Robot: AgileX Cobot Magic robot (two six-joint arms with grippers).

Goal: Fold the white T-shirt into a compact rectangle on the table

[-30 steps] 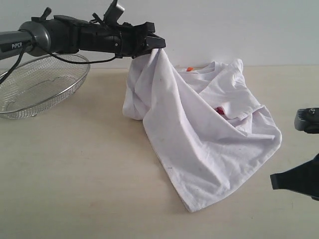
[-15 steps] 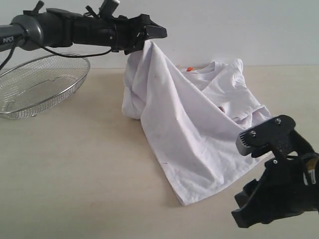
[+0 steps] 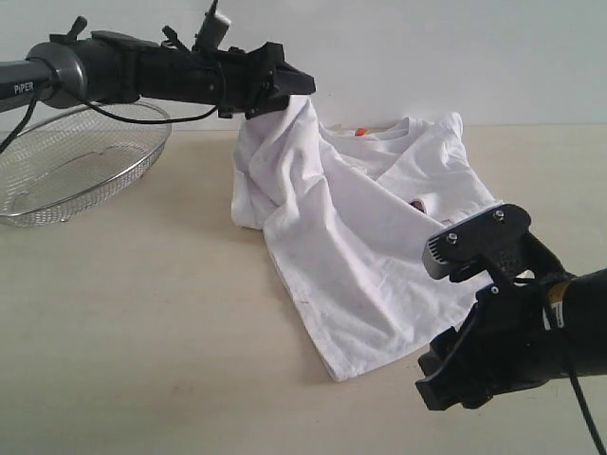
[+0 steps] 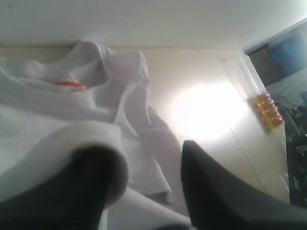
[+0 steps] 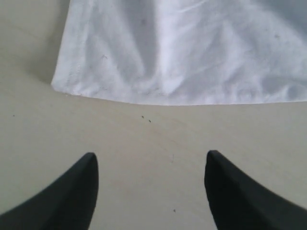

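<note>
The left gripper (image 3: 289, 90) has a corner of the T-shirt (image 3: 360, 237) draped over one finger, lifting it above the table (image 3: 142, 322); the rest lies crumpled there. The right gripper (image 5: 151, 191), jaws apart, hovers just beside the shirt's near hem. A basket (image 3: 66, 175) sits far left

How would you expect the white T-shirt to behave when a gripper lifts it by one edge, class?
Probably floppy: the white T-shirt drapes in folds from the left gripper. Likely light, since one finger holds it up. Its lower part trails on the table, so it may drag.
</note>
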